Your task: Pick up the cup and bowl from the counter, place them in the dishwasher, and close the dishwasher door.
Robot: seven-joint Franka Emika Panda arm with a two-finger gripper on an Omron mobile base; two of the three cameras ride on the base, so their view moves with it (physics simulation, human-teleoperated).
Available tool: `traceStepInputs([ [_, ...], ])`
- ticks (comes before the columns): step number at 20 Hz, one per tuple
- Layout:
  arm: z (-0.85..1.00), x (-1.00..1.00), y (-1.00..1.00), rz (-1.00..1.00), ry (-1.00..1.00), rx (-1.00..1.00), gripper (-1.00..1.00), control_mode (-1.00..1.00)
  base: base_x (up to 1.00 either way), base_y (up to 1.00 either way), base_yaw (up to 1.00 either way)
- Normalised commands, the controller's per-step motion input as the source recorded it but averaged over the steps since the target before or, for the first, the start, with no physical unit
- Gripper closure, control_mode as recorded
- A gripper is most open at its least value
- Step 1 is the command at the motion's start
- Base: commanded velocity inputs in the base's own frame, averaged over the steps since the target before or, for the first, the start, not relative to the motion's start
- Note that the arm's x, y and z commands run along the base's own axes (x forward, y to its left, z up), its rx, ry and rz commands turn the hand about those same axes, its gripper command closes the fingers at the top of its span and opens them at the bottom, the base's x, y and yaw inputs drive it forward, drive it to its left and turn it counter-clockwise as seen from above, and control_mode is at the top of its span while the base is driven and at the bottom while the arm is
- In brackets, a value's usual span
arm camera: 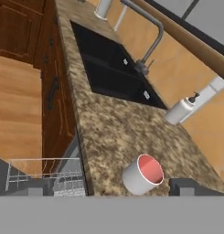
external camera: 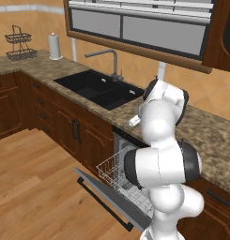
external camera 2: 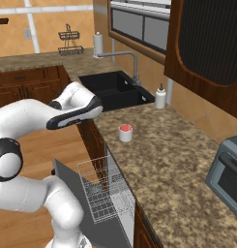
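White cup (external camera 2: 125, 132) with red inside stands upright on the speckled worktop (external camera 2: 178, 164); the dishwasher door (external camera: 114, 200) hangs open, wire rack (external camera 2: 101, 193) out.

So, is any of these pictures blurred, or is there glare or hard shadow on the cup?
Right base view: sharp, flat even light, no glare; the cup casts hardly any shadow on the counter. Hand view: slightly soft, cup evenly lit. Left base view: sharp, the arm blocks that spot.

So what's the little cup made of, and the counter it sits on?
The cup looks like smooth glazed ceramic or plastic: plain white outside, pinkish-red inside; hard to tell which. The counter looks like polished granite, going by its brown-and-grey speckles.
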Motion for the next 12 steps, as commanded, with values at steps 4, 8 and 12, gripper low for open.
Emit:
traceStepInputs([
  [4,0.98,0.0,-0.43,0.0,0.43,0.02,-1.0,-1.0,0.0,0.0,0.0],
  [8,0.76,0.0,-0.28,0.0,0.55,0.13,-1.0,-1.0,0.0,0.0,0.0],
  [12,0.52,0.04,-0.24,0.0,0.65,0.21,-1.0,-1.0,0.0,0.0,0.0],
])
